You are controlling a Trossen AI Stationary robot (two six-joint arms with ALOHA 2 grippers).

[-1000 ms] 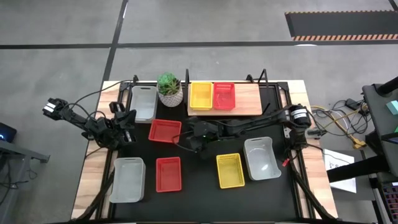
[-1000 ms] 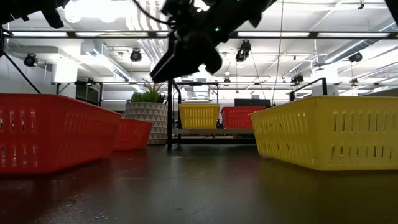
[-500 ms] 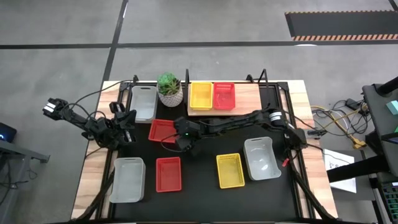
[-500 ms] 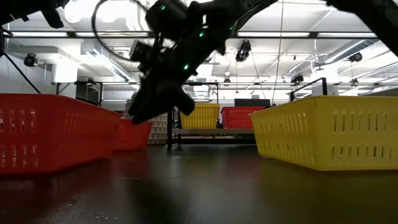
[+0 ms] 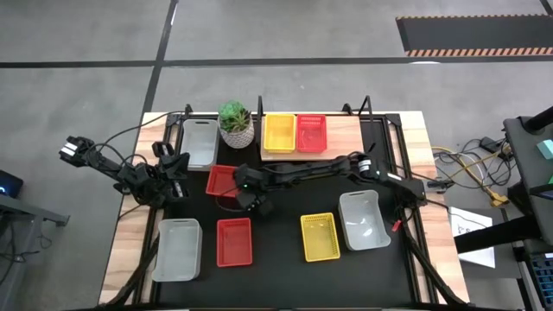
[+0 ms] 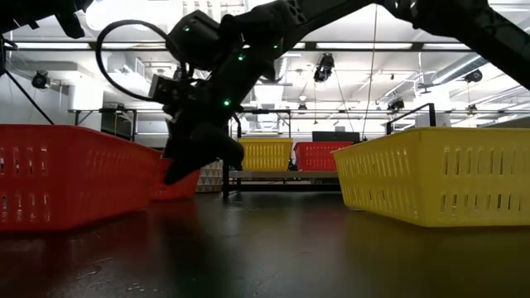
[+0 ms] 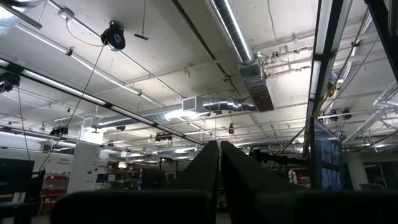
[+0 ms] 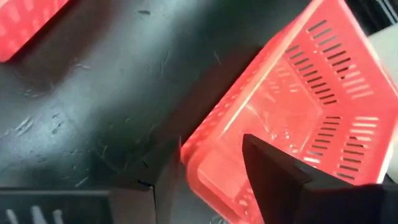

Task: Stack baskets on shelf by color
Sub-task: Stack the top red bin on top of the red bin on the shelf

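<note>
Red basket flat on the black bench, mid-left, just short of the shelf and beside the plant pot. Right gripper down at its near rim, arm stretched across from the right side. Seen from above, only a dark gripper head overlapping the basket's corner; jaws hidden under it. Seen from the right wrist, more: rim of the red basket standing between the two dark fingers, one finger inside over the perforated wall, the other outside over bare bench. Jaws spread wide, straddling the wall, a gap visible on at least the outer side; not yet pinching. Low view: gripper silhouetted just above the bench, hiding most of the basket behind it.

Around the jaws: a second red basket near on the side toward the bench front, well apart from the straddled rim; yellow basket and a grey basket farther off toward the right arm's base; another grey basket at the front left, one more behind, left of the pot. Open black surface between jaws and shelf. Shelf carrying a yellow and a red basket side by side, bare wood at its right end.

Left gripper parked at the bench's left edge; in its wrist view, fingers pressed together, pointing up at the ceiling.
</note>
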